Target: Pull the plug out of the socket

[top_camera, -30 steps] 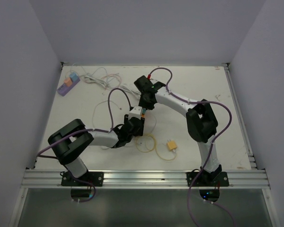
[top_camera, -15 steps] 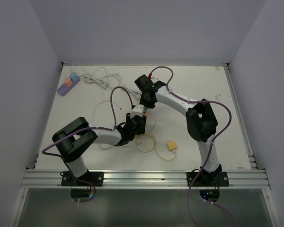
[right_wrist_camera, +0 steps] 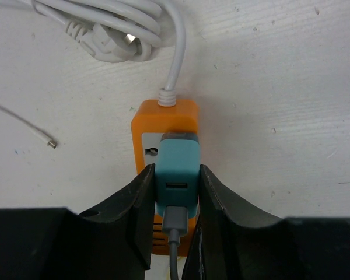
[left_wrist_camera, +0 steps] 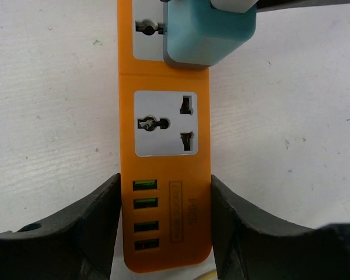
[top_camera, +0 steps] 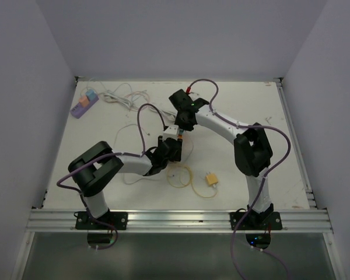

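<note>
An orange power strip [left_wrist_camera: 163, 169] lies on the white table, also seen in the top view [top_camera: 170, 136]. A teal plug adapter [right_wrist_camera: 177, 169] sits in its far socket, with a grey USB cable [right_wrist_camera: 173, 251] in its face. My left gripper [left_wrist_camera: 163, 227] is shut on the strip's near end, a finger on each side of the USB ports. My right gripper [right_wrist_camera: 176, 192] is shut on the teal plug, its fingers pressed against both sides. The plug [left_wrist_camera: 209, 32] still sits against the strip's face. The strip's white cord [right_wrist_camera: 174, 64] leaves its far end.
A coiled white cable [top_camera: 125, 96] and a purple power strip [top_camera: 84, 104] lie at the back left. A yellow cable loop [top_camera: 184, 178] with a yellow plug [top_camera: 210, 179] lies near the front. A thin loose wire [right_wrist_camera: 23, 122] lies left of the strip.
Both grippers and the orange strip have shifted slightly toward the far side of the table. Both grips are unchanged and the plug stays in its socket.
</note>
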Tool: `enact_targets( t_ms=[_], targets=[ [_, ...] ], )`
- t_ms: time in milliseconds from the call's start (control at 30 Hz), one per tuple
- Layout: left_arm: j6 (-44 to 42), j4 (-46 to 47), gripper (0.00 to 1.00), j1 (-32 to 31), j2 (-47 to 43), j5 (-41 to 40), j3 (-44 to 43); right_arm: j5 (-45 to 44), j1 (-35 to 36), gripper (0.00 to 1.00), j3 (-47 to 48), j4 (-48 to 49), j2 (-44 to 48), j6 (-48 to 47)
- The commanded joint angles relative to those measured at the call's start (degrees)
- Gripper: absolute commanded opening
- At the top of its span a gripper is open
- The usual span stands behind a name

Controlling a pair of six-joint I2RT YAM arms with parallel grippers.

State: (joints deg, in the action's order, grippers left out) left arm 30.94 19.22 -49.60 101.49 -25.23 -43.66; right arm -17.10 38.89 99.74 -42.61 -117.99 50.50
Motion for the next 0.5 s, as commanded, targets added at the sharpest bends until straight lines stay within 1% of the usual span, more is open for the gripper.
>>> enact_targets(
  t_ms=[0,300,467],
  targets=[
    [5.63,-4.72,0.0,1.62,4.24,5.28,0.77,3.83,0.13,0.0,-1.3,1.82,7.94,2.85],
    [5.8,-7.53,0.0,1.7,6.44,5.46,-1.87,4.97,-1.63,0.0,-2.54,2.53,10.51,2.67],
    [5.71,-9.64,0.0,1.7,7.84,5.63,-3.89,7.34,-1.36,0.0,-5.96,4.72,10.68,3.99]
  ],
)
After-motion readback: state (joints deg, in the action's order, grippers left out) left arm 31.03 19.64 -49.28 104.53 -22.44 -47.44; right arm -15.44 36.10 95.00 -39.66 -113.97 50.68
